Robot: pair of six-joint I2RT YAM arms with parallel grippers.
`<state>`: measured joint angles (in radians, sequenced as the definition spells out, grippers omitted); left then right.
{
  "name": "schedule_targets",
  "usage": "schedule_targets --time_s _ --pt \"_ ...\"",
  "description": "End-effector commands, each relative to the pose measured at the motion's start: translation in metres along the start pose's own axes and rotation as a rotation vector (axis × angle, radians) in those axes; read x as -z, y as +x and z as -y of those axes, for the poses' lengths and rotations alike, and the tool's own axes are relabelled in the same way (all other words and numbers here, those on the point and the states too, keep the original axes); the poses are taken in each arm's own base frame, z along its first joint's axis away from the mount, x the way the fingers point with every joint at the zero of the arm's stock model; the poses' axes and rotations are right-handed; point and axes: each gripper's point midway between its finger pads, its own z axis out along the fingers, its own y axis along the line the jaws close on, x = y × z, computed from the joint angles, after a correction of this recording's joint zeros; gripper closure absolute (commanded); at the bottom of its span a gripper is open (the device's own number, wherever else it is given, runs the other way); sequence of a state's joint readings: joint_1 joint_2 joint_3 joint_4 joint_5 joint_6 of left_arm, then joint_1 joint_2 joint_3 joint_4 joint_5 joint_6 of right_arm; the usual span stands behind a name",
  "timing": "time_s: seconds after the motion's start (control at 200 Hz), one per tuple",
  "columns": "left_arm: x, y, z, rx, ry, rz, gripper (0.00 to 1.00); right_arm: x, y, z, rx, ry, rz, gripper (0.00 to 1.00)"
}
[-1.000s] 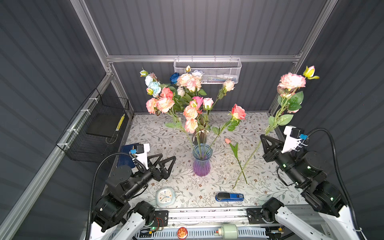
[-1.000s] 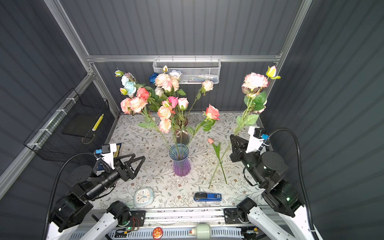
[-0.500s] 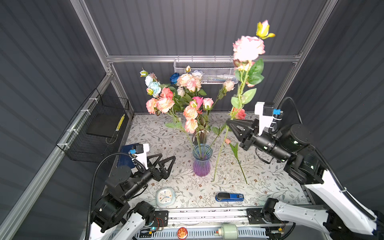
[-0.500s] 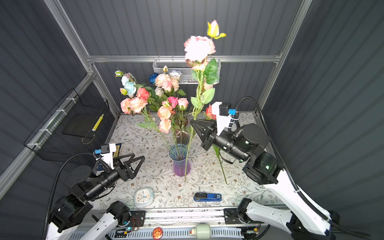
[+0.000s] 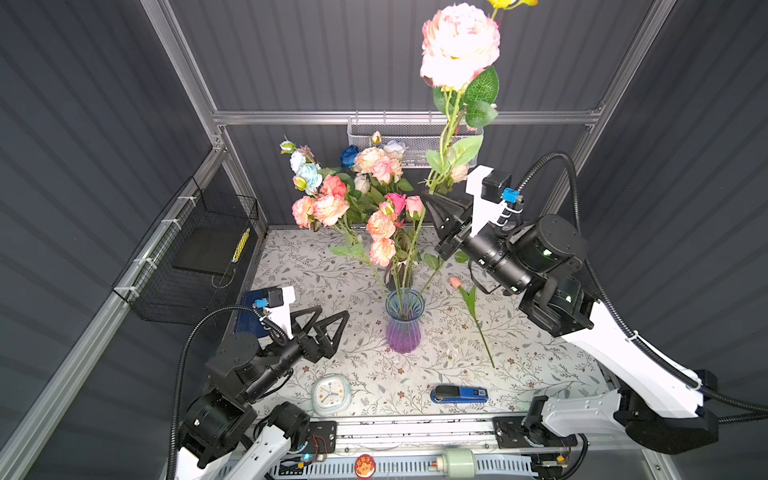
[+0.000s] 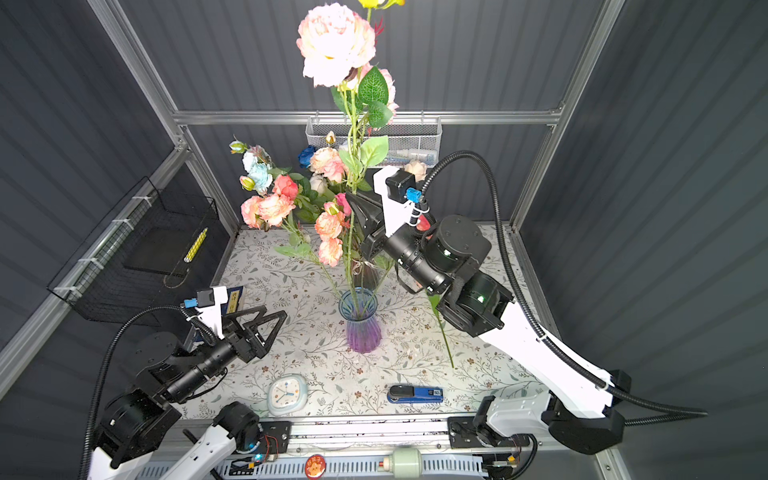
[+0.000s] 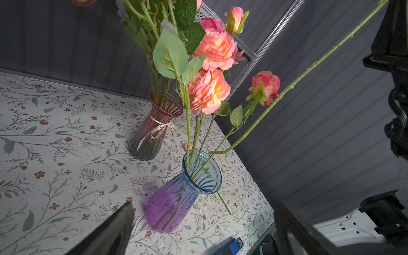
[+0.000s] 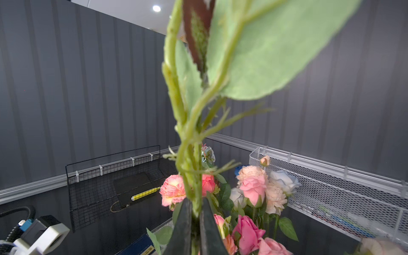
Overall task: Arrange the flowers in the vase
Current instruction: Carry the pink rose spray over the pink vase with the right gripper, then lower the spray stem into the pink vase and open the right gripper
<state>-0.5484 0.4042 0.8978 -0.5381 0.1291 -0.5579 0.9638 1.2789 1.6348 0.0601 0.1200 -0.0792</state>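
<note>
My right gripper [image 5: 432, 200] clenched on stem of tall pink flower [image 5: 457, 45], bloom high above bouquet [image 5: 380, 224]. Stem's lower tip at rim of blue-purple vase [image 5: 402, 332]; inside or not, cannot tell. Vase mouth crowded with stems. My left gripper [image 5: 332, 314] spread wide, empty, left of vase, bare table [image 5: 361, 332] between. One loose flower [image 5: 468, 297] lies right of vase.

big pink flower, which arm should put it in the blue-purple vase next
Right: the right gripper is shut on its stem, whose end is by the vase rim. The left gripper is open and empty.
</note>
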Motion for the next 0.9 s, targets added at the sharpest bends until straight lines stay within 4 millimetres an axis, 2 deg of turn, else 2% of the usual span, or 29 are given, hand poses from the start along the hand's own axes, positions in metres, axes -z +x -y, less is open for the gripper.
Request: schedule_targets --time_s 0.0,0.12,0.235,0.33,0.545,0.605,0.71,0.895 --pt "0.005 -0.006 0.003 -0.013 0.001 0.020 0.00 -0.008 0.017 0.005 0.061 0.048 -0.002 1.00" --pt "0.005 -0.006 0.003 -0.009 0.004 0.018 0.00 -0.012 0.064 0.005 0.067 0.069 -0.043 1.00" --pt "0.006 -0.006 0.004 -0.007 0.008 0.021 0.00 -0.005 0.104 0.005 0.041 0.075 -0.082 1.00" --pt "0.007 -0.005 0.004 -0.008 0.008 0.021 0.00 0.006 0.128 0.005 -0.007 0.083 -0.109 1.00" --pt "0.006 -0.005 0.003 -0.007 0.006 0.024 0.00 0.023 0.178 0.006 -0.106 0.105 -0.245 0.91" --pt "0.004 -0.004 0.003 -0.002 0.011 0.024 0.00 0.030 0.190 0.005 -0.141 0.105 -0.283 0.85" --pt "0.002 -0.004 0.003 0.003 0.014 0.022 0.00 0.037 0.203 0.001 -0.193 0.093 -0.344 0.63" --pt "-0.001 -0.005 0.005 0.004 0.025 0.018 0.00 0.042 0.208 -0.013 -0.266 0.049 -0.437 0.48"
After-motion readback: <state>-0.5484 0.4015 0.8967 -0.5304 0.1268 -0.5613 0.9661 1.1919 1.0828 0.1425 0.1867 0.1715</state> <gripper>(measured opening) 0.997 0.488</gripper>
